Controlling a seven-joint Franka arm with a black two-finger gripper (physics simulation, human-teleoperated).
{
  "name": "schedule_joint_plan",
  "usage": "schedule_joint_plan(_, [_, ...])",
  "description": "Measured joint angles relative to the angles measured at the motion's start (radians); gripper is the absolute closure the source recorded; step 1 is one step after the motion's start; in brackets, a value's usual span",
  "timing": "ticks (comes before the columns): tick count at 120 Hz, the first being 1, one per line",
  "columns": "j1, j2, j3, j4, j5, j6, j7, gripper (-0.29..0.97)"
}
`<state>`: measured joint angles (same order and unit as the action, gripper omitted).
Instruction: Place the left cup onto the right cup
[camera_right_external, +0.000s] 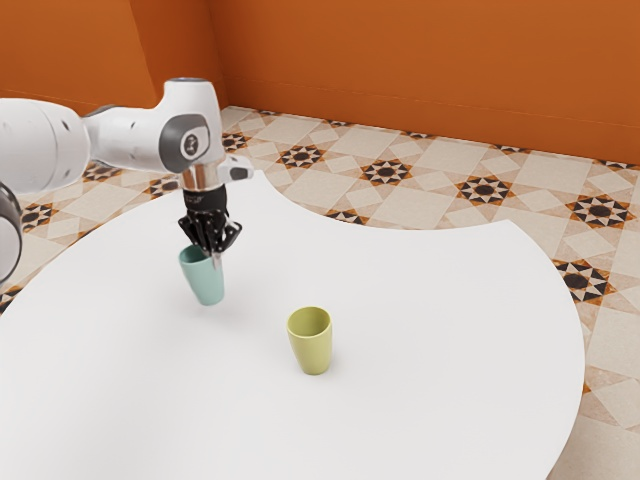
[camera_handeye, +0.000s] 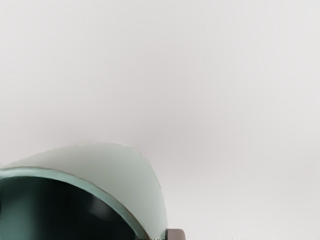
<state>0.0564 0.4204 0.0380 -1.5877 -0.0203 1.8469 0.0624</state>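
The black pincer (camera_right_external: 212, 252) grips the rim of the smooth teal cup (camera_right_external: 204, 282), holding it tilted over the round white tabletop (camera_right_external: 420, 330). The yellow-green cup (camera_right_external: 310, 340) stands upright nearby, toward the exterior view's right, with plain tabletop between them.

Lighting: bright, even and diffuse in both views, the white table (camera_right_external: 430, 330) near-uniform with cast shadows hardly discernible, the yellow-green cup (camera_right_external: 310, 340) softly shaded, the orange wall (camera_right_external: 420, 50) flatly lit; in the wrist view the table greys gently beside the teal cup (camera_handeye: 125, 175), whose interior falls to deep shade.
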Motion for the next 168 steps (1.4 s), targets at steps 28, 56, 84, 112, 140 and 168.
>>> schedule_joint_plan(28, [-0.052,-0.034,-0.002,0.019,0.038,-0.05,-0.019,0.79])
schedule_joint_plan(56, [-0.101,-0.078,-0.008,0.02,0.071,-0.086,-0.043,0.79])
schedule_joint_plan(84, [-0.164,-0.103,-0.017,0.02,0.099,-0.119,-0.071,0.79])
schedule_joint_plan(112, [-0.224,-0.126,-0.028,0.02,0.119,-0.131,-0.102,0.79])
schedule_joint_plan(140, [-0.253,-0.142,-0.057,0.02,0.132,-0.134,-0.135,0.79])
schedule_joint_plan(168, [-0.258,-0.157,-0.105,0.018,0.142,-0.133,-0.17,0.79])
